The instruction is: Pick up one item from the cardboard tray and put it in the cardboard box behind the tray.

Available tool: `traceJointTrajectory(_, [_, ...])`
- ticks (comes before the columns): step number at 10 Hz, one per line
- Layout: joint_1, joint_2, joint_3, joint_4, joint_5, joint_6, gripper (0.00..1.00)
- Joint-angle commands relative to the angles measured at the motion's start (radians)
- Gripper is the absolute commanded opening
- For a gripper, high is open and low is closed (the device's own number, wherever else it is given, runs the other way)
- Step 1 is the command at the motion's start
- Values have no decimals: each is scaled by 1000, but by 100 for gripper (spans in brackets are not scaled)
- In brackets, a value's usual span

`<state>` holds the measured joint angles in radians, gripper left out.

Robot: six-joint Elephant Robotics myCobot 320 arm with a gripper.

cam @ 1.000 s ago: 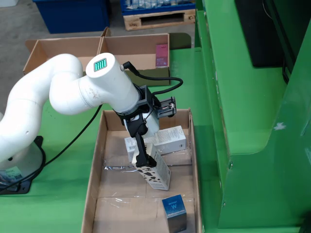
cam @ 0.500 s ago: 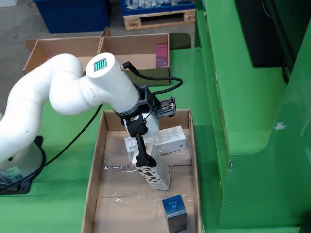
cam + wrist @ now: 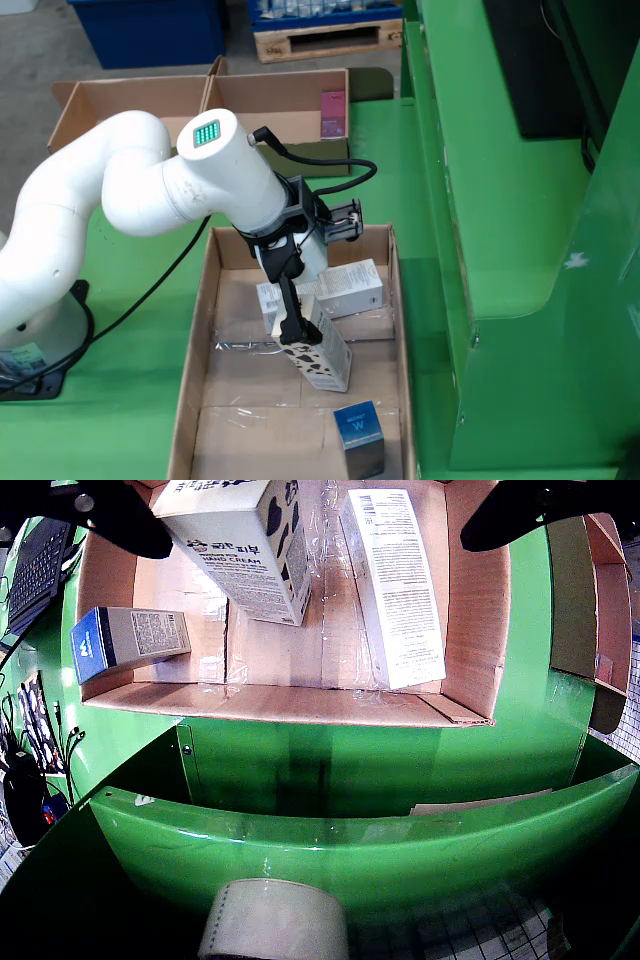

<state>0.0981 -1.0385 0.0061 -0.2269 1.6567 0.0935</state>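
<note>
Brown cardboard tray fills the upper half of the gripper view; we see the white cow-patterned hand-cream carton near its middle, between the two black fingers, which stand wide apart and touch nothing. In the fixed view, the gripper sits at that carton in the tray. We judge that centring before closing matters; the open cardboard box lies behind the tray.
</note>
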Motion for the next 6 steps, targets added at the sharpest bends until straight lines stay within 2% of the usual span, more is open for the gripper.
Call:
traceJointTrajectory(1, [8, 14, -6, -11, 16, 6, 100])
traceJointTrajectory(2, [8, 14, -6, -11, 16, 6, 100])
traceJointTrajectory(6, [-57, -54, -6, 245, -58, 14, 100])
